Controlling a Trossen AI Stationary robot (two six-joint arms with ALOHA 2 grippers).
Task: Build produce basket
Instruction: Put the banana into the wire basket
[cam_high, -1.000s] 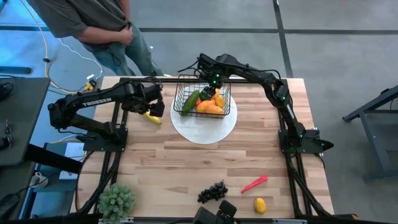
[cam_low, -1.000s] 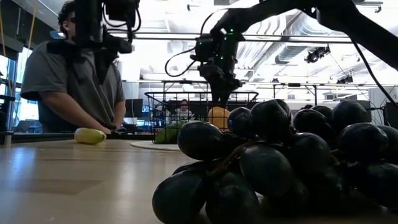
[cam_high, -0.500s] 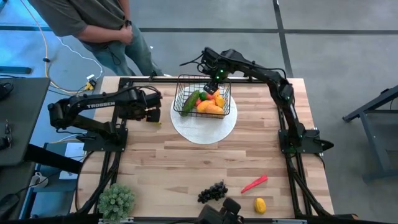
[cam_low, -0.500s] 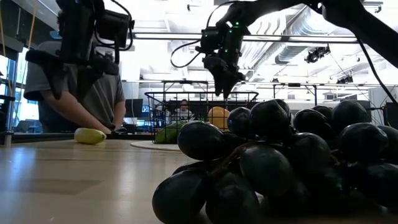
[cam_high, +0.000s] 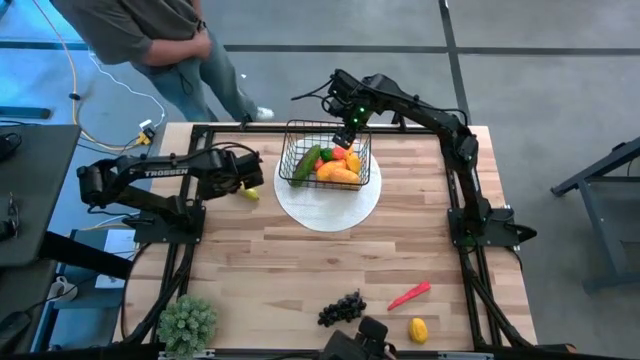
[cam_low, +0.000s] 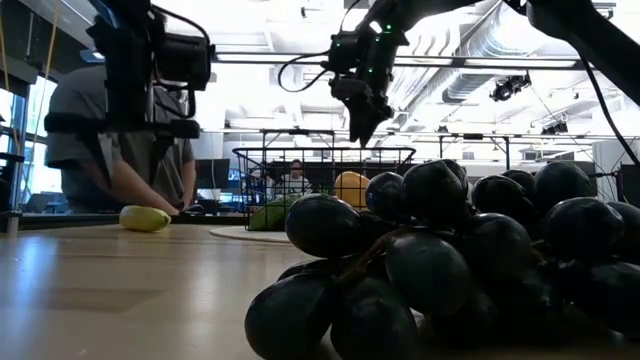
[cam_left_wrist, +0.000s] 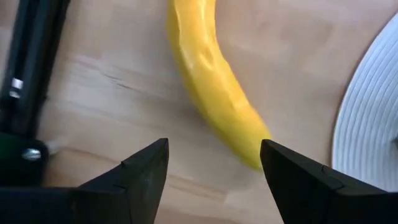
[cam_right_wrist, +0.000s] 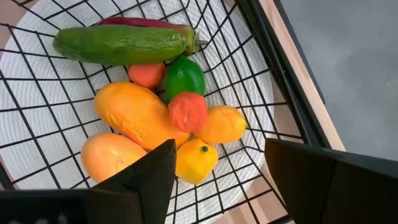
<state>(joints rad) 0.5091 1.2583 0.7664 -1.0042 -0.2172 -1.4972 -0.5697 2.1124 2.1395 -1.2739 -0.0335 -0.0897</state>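
The basket (cam_high: 326, 156) stands on a white round plate (cam_high: 330, 205) at the far middle of the worktop (cam_high: 300, 270), already holding a cucumber (cam_right_wrist: 121, 43), a lime (cam_right_wrist: 184, 76), mangoes (cam_right_wrist: 134, 115), a lemon (cam_right_wrist: 196, 160) and small orange fruits. The step in hand looks like fetching the banana (cam_left_wrist: 211, 81), which lies on the wood just left of the plate. The left hand (cam_left_wrist: 214, 163) hovers right over it, fingers apart and empty, the banana's nearer end between them. The next move probably calls for lowering, closing across the banana's width, then lifting it clear of the wire rim. The right hand (cam_high: 343, 117) hangs above the basket's far edge with its fingers apart and nothing in them; it may crowd the drop unless it clears off. Grapes (cam_high: 342, 307), a red chili (cam_high: 409, 295) and another lemon (cam_high: 418, 329) wait at the near edge, well apart from the basket, with a potted plant (cam_high: 187, 322) at the near left. A person (cam_high: 150, 35) stands beyond the far left corner.
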